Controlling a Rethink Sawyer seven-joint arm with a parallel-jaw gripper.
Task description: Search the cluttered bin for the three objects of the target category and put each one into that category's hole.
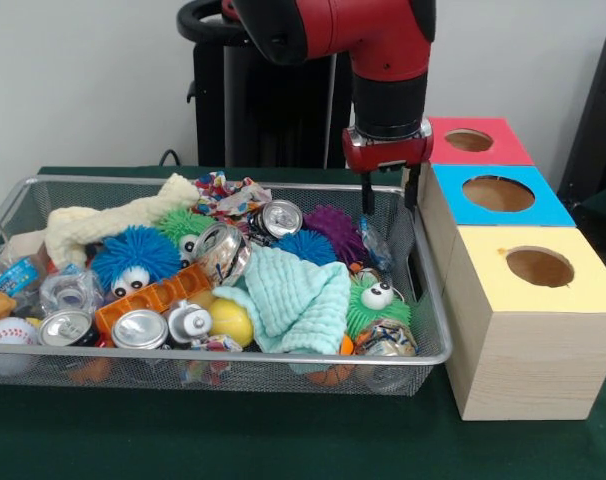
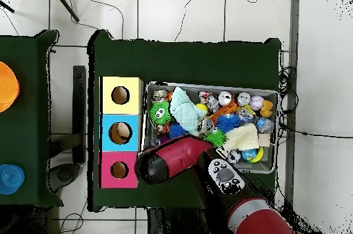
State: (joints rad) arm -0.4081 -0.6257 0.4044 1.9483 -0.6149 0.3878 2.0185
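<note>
The wire-mesh bin sits on the dark green worktop, packed to the rim: two fuzzy blue balls with googly eyes, one at, two green ones, the nearer at, and a purple one at the far side; a mint-green cloth lies across the middle, a cream cloth along the far left, and a patterned rag by the far rim. Silver-topped cans lie about, one at near the front and one at further back, with a yellow ball, an orange plastic piece and a baseball at the front left corner. A see-through bottle with a blue-and-white label lies by the right wall, and another bit of clear plastic with blue label shows at the far left, probably a second bottle; no writing on either can be read. Touching the bin's right side stand three pale wooden boxes in a row, red-topped farthest, blue-topped in the middle, yellow-topped nearest, each with a round hole; the blue box's hole shows something pale inside in the overhead view. The hand hangs over the bin's far right corner, beside the blue box, its two dark fingers spread apart and pinching nothing, just above the bottle by the right wall.
</note>
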